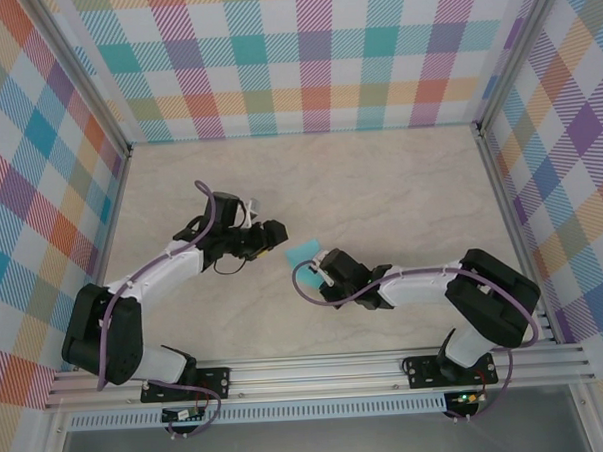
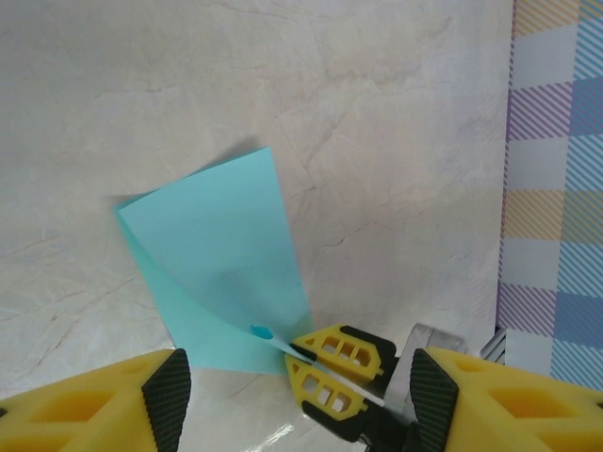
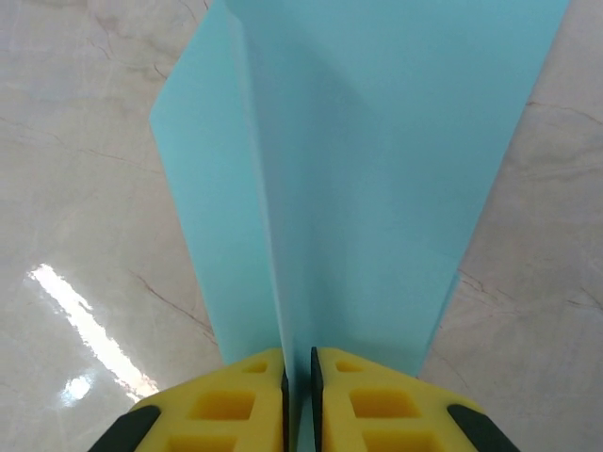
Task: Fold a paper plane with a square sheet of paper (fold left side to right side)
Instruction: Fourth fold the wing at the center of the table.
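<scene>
Two turquoise layers of the sheet (plain, unmarked) sit pinched in the right jaws; left jaws gape wide.

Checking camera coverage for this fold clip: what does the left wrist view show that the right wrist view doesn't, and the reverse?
Left wrist view: the left gripper open, the turquoise sheet in near-full outline, the right gripper pinching the sheet's edge, and a plaid wall. Right wrist view: a close look at the sheet rising from the shut fingers, a fold line running away from them, and glare on the table. Shared: the sheet, the marbled table, the right gripper's pinch.
</scene>
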Motion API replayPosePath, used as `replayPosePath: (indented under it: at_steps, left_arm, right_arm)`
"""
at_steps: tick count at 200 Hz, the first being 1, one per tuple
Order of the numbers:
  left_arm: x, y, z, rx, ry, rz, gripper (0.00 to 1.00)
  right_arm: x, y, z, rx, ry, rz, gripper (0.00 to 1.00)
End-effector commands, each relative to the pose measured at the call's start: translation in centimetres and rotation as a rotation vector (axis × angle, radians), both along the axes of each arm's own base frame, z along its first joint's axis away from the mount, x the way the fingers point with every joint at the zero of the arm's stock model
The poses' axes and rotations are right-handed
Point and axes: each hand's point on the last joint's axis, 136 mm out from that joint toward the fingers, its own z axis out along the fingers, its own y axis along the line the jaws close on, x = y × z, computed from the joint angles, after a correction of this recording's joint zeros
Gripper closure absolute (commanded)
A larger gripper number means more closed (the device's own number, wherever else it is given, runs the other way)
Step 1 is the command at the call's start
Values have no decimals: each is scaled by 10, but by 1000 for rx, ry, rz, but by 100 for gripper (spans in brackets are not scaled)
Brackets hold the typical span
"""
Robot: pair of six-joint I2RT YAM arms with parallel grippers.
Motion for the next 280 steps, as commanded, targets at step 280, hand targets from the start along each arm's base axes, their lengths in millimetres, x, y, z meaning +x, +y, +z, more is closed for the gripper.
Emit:
replayPosePath:
  at_steps: [280]
  left_arm:
    - [-24,-87,-100,45,191,-194,66]
  right_arm:
    - [-3,-10,-7,407,456,-92,90]
